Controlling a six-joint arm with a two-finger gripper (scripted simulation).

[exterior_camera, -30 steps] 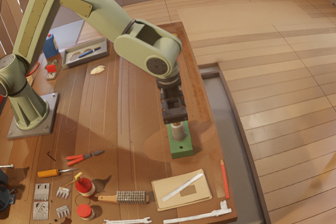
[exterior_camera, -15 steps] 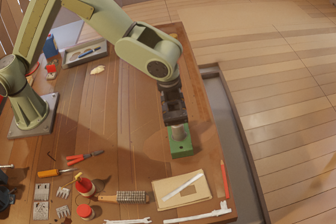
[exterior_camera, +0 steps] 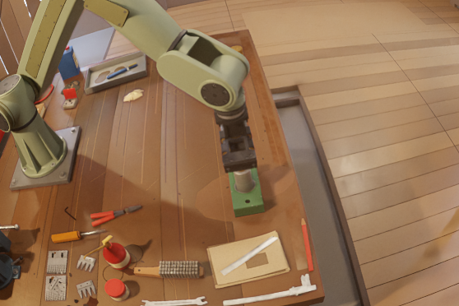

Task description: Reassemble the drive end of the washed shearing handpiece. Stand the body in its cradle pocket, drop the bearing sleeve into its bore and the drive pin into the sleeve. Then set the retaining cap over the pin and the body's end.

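The grey cylindrical handpiece body [exterior_camera: 244, 180] stands upright in the pocket of the green cradle block [exterior_camera: 246, 192], near the right side of the bench. My gripper [exterior_camera: 239, 166] is directly above it and at the body's upper end, which its dark fingers hide. A small round hole shows in the cradle's near end. At the back left, a grey parts tray [exterior_camera: 116, 72] holds a blue tool lying flat beside two empty recesses. I cannot see a bearing sleeve. The retaining cap shows small and tan at the bench's far right end.
The bench's right edge [exterior_camera: 294, 176] runs close beside the cradle, with a grey gutter below it. A red pencil [exterior_camera: 307, 244], a cardboard pad [exterior_camera: 248, 258], a wire brush [exterior_camera: 168, 269], pliers [exterior_camera: 113, 214] and red tins [exterior_camera: 116, 256] lie along the near end.
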